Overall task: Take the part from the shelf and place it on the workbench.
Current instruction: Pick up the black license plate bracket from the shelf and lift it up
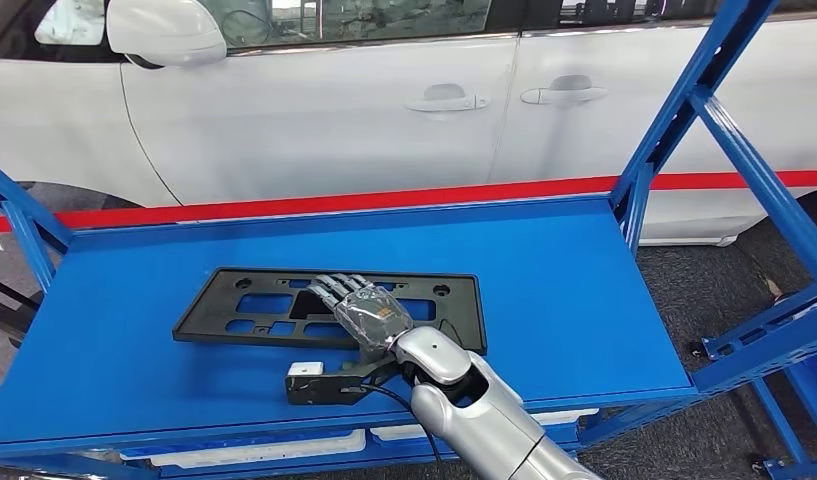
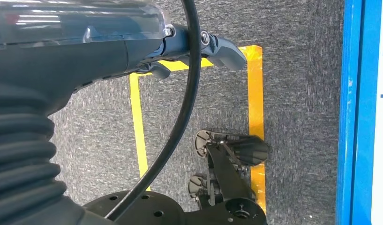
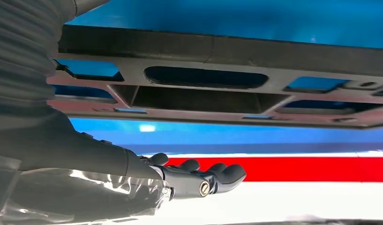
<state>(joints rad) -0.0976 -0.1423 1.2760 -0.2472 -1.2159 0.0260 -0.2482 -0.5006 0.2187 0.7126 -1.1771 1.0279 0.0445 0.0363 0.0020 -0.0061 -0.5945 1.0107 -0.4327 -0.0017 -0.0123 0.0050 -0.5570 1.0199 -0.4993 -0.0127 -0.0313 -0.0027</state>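
The head view looks forward and down from high on the robot onto the blue shelf (image 1: 564,290), with a white car (image 1: 314,120) behind it. The right wrist view sits low and very close behind the right hand (image 3: 199,180), sharing the black part (image 1: 329,305) and shelf with the head view. The left wrist view faces down at grey carpet (image 2: 297,93) with yellow tape (image 2: 256,103).

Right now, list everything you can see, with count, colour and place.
part: one, black flat frame with cut-outs, lying on the shelf
shelf: one, blue, in front of the robot, with blue posts at its sides
car: one, white with a separate red strip running in front of it, behind the shelf
floor tape: yellow lines on grey carpet, below the left arm
right hand: over the part, fingers extended, grasp unclear
left hand: hanging above the floor, holding nothing
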